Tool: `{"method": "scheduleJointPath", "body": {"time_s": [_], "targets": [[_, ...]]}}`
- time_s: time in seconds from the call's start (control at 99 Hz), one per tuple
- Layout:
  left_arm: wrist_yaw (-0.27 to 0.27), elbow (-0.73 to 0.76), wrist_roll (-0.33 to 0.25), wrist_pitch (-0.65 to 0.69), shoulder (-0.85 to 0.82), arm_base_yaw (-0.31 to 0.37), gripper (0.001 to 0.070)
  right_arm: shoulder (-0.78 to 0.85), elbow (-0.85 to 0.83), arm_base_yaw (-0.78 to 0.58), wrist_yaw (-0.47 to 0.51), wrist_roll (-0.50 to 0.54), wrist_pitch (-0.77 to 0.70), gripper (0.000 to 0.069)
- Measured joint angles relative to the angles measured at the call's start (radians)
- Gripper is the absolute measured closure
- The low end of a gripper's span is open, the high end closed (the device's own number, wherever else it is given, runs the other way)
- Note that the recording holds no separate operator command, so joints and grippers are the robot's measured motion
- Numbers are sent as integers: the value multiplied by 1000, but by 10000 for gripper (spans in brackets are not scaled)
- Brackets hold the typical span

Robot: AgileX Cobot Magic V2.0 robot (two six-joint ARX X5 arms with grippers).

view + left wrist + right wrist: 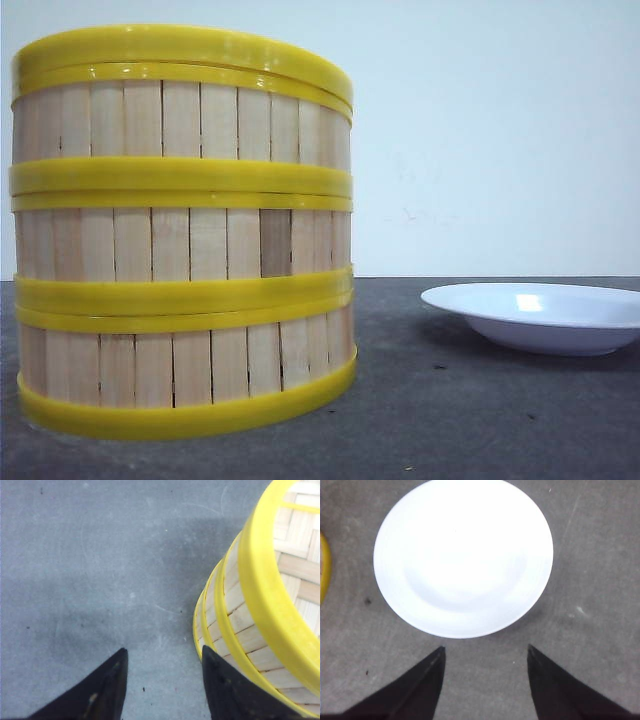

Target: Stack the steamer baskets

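Note:
Three steamer baskets stand one on another in a stack (182, 230) at the left of the front view, pale slats between yellow rims. The top basket (180, 105) sits squarely on the middle one (180, 243), which rests on the bottom one (185, 368). The left wrist view shows the same stack (260, 630) from above, with the woven floor of the top basket visible. My left gripper (164, 652) hangs open above the table beside the stack, one fingertip (210, 656) overlapping the stack's bottom rim in the picture. My right gripper (485, 650) is open above the table, empty.
A white shallow plate (540, 315) lies on the grey table to the right of the stack; in the right wrist view the plate (462, 555) lies just beyond the open fingers. A sliver of yellow rim (324, 567) shows at that view's edge.

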Motion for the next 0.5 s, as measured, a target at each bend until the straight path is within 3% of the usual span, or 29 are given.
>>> {"method": "scheduleJointPath", "body": {"time_s": [0.071, 0.121, 0.212, 0.263, 0.495], "targets": [[0, 0, -3, 0, 0, 0, 439, 0, 0, 0, 0, 0, 0, 375], [0, 0, -4, 1, 0, 0, 479, 0, 0, 0, 0, 4, 0, 389], [0, 0, -9, 0, 0, 0, 628, 0, 0, 0, 0, 13, 1, 571], [0, 0, -11, 1, 0, 0, 668, 0, 0, 0, 0, 14, 2, 628], [0, 0, -19, 1, 0, 0, 695, 0, 0, 0, 4, 20, 12, 676]]}}
